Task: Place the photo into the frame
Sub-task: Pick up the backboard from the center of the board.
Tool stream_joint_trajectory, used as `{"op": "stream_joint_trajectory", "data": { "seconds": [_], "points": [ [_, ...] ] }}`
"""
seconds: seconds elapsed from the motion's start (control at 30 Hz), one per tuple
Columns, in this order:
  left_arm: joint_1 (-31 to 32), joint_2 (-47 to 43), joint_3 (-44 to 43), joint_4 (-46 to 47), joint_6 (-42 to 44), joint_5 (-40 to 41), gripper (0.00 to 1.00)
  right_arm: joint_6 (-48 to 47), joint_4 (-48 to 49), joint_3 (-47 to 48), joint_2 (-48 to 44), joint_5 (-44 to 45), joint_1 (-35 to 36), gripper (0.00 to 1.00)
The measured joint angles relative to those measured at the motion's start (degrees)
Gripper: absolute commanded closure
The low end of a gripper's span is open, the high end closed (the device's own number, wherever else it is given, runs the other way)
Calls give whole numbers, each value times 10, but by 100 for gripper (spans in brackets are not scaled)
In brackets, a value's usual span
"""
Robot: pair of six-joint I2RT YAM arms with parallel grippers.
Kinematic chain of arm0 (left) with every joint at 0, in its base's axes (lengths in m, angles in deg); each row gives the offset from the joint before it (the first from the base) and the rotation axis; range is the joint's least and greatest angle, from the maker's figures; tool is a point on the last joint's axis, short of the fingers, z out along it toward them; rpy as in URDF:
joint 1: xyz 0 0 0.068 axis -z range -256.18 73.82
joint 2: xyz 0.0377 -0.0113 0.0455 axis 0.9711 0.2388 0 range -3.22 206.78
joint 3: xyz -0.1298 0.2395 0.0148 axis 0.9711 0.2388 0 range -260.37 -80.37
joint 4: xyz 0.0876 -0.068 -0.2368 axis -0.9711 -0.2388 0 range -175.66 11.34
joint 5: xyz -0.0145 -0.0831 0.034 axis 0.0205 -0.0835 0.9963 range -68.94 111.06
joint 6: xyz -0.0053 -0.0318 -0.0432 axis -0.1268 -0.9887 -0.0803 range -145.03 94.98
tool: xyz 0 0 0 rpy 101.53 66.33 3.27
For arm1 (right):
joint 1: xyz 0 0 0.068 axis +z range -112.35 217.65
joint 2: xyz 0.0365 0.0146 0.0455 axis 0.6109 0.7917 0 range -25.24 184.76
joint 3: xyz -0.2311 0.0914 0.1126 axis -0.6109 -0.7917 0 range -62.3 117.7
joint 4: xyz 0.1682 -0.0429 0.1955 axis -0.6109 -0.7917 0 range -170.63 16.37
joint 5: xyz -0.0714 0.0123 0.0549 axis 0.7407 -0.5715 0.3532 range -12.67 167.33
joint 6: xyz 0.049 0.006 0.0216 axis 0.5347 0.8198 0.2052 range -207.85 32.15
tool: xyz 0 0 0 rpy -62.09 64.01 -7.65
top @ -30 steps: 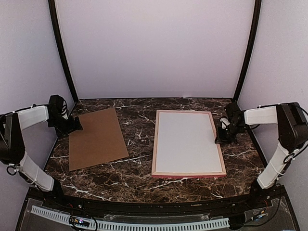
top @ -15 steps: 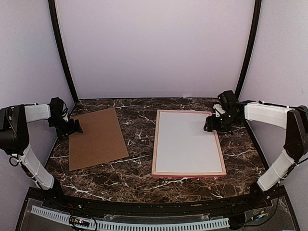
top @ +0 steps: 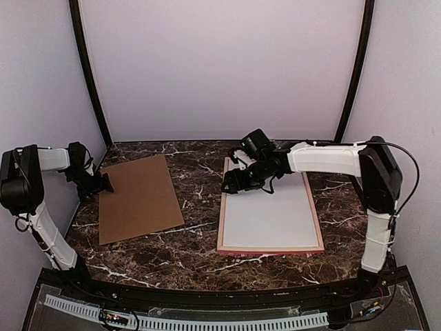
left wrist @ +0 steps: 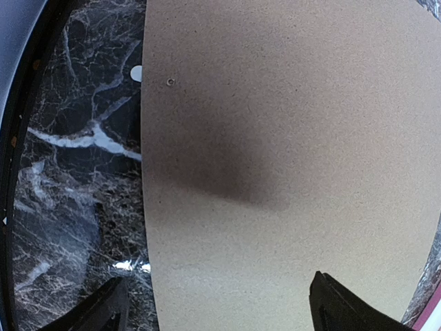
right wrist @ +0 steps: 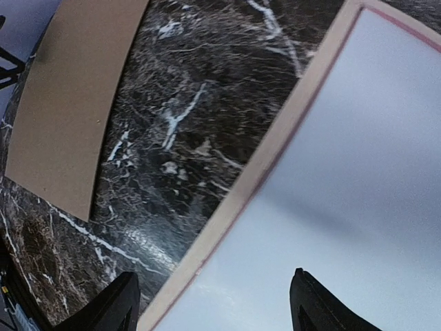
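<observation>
The photo [top: 269,207] lies brown side up on the table, outside the frame [top: 272,250]. The frame lies flat with its peach back up; a pink strip shows along its near edge. Treat the photo as light, thin and stiff. It will probably keep its shape under a firm pinch and slide on a smooth surface. Since it lies on the open table, its edges are exposed, so it is best taken by pinching it at an edge. The frame appears stiff and light; take hold across one narrow rail. The right gripper [top: 229,185] hangs over the far-left corner of the frame with its jaws apart and empty; in the wrist view they straddle the left rail. To the left of the frame, apart from it, the photo lies flat on the table [top: 200,241]. The left gripper [top: 107,183] sits at the photo's edge farthest from the frame, jaws wide apart, holding nothing.
</observation>
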Motion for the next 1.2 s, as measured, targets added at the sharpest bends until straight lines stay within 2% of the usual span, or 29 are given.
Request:
{"op": "stream_joint_trajectory", "data": {
  "seconds": [0.23, 0.5, 1.2],
  "points": [
    [-14, 6, 0, 0, 6, -9, 7, 29, 13, 140, 144, -38, 83, 24],
    [-25, 14, 0, 0, 6, -21, 9, 64, 19, 246, 243, -79, 127, 24],
    [-25, 36, 3, 1, 6, -70, 11, 138, 54, 294, 304, -140, 131, 26]
  ]
}}
